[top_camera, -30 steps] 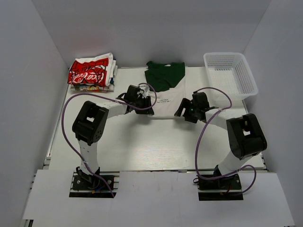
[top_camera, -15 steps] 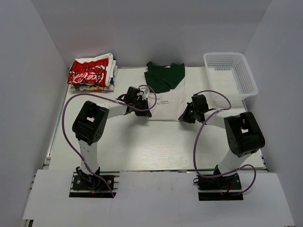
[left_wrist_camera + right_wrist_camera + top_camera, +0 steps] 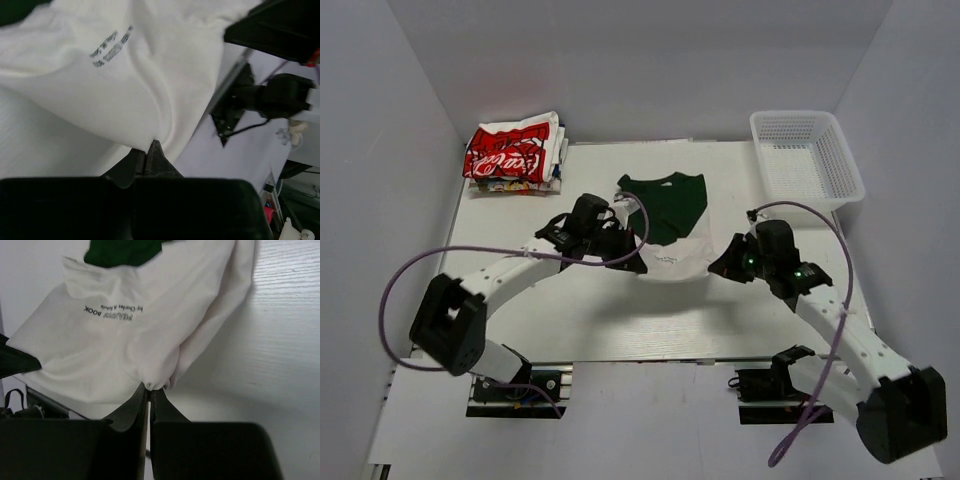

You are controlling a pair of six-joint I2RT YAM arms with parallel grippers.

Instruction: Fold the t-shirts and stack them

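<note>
The near corners of the tee (image 3: 672, 240) are hidden under the black arms in the top view, so you cannot see the pinch there. The wrist views show it. The left fingers (image 3: 158, 161) are closed tight on a fold of white cloth at the tee's near edge, and the cloth spreads away from their tips. The right fingers (image 3: 161, 412) are closed tight on a small bunch of white cloth too. The small dark words (image 3: 114, 313) on the tee are upside down and hard to read. No big picture on the tee can be seen. Most of the tee's green part is cut off in both wrist views. The tee is held up off the bench (image 3: 620, 315) at its near edge, to the left of the basket (image 3: 807, 155) and nearer to the arms. The pile of folded tees (image 3: 515, 152) sits far to the left of the basket, and only the top one, white with red print, shows well.
</note>
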